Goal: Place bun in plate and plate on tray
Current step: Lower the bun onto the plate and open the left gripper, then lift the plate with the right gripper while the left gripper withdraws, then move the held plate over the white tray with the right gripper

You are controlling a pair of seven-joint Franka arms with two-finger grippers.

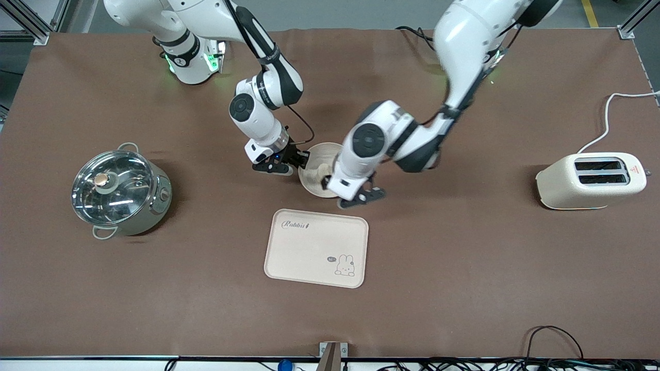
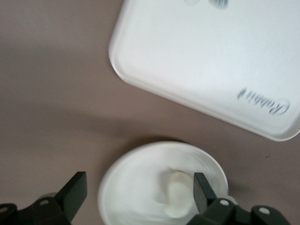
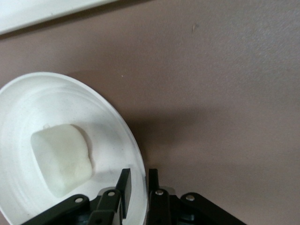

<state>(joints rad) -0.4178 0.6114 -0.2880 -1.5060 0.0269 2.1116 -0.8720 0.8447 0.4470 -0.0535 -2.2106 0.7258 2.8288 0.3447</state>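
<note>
The plate (image 1: 320, 153) lies just farther from the front camera than the tray (image 1: 316, 247). The bun (image 1: 323, 170) lies in the plate. My right gripper (image 1: 301, 159) is closing on the plate's rim at the right arm's end; in the right wrist view my right gripper (image 3: 140, 187) straddles the rim of the plate (image 3: 28, 101), with the bun (image 3: 61, 158) inside and a strip of the tray (image 3: 33, 14) showing. My left gripper (image 1: 359, 196) is open and empty over the plate's edge. In the left wrist view my left gripper (image 2: 140, 190) spans the plate (image 2: 131, 187), the bun (image 2: 176, 193) beside one finger, the tray (image 2: 201, 61) close by.
A steel pot with a glass lid (image 1: 120, 188) stands toward the right arm's end of the table. A cream toaster (image 1: 593, 180) with a white cord stands toward the left arm's end. Brown table surface lies open around the tray.
</note>
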